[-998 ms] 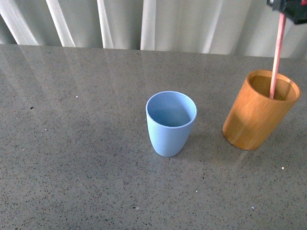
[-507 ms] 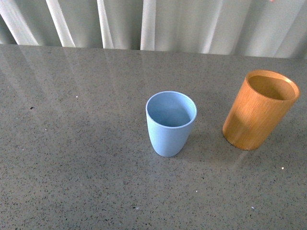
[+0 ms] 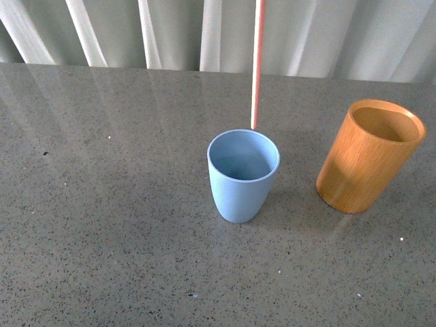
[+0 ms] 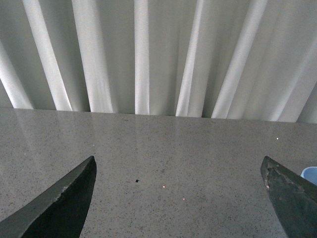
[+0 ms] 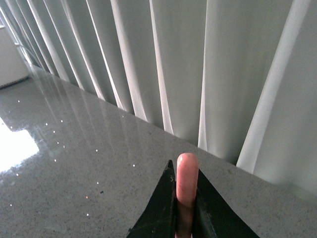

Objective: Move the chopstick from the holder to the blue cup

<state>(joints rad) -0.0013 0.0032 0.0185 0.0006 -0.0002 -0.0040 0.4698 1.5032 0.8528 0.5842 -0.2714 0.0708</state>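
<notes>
The salmon-pink chopstick [image 3: 257,65] hangs upright in the front view, its lower tip just above the far rim of the light blue cup [image 3: 242,175]. Its upper part runs out of the top of that view. In the right wrist view my right gripper [image 5: 186,198] is shut on the chopstick [image 5: 186,184], whose rounded end pokes out between the dark fingers. The orange-brown wooden holder [image 3: 370,156] stands to the right of the cup with nothing in it. My left gripper [image 4: 178,191] is open over bare table, and a sliver of the blue cup [image 4: 310,174] shows by one finger.
A grey speckled tabletop [image 3: 109,225] carries both cups. Pleated white curtains [image 3: 204,34] hang along its far edge.
One second ago the chopstick stood in the holder, gripped from above. Half a second ago it had left the view. Now it hangs over the blue cup, to the left of the holder.
</notes>
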